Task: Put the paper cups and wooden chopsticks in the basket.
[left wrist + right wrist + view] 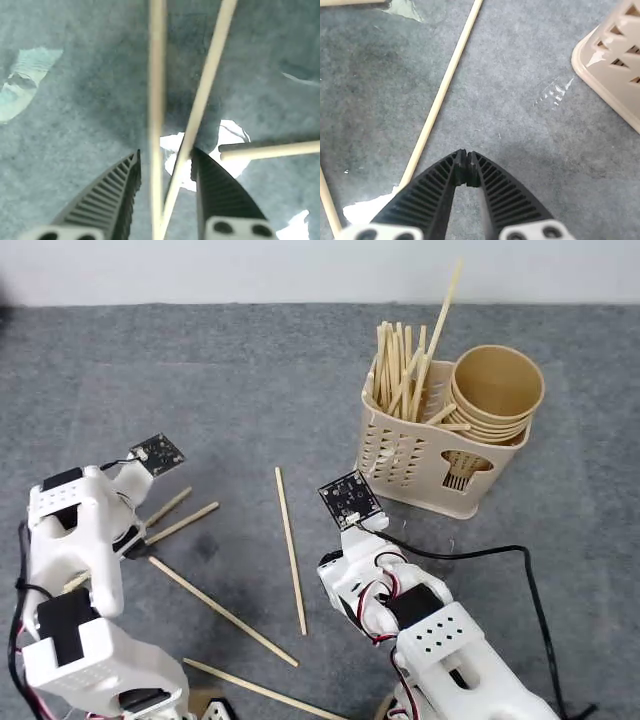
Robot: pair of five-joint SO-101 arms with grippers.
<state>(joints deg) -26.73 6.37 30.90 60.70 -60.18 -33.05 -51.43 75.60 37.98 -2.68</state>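
Two loose wooden chopsticks lie at the left of the high view on the grey tabletop. They are close together, and their long axes run from lower left to upper right of the frame.

In the left wrist view, the straighter stick and the slanted stick both pass between the jaws of the left gripper. Their axes cross the closing direction roughly at right angles, and the sticks draw together toward the jaw roots. The jaws are spread, one outside each stick. The slanted stick lies against or just beside one inner face, and no pinch is evident. A third chopstick lies crosswise just beyond that jaw.

The left arm is folded over the pair at the left edge of the high view, its wrist directed down at the tabletop. It is judged the nearer arm for this pair, and the coming move turns on both sticks remaining inside the gap.

A long chopstick lies at frame centre, its axis running top to bottom. The right gripper has its jaws pressed together on nothing and hangs over bare tabletop just beside that stick. The right arm rises from the lower right.

The basket, at upper right, holds nested paper cups and upright chopsticks. It stands well apart from the left arm.
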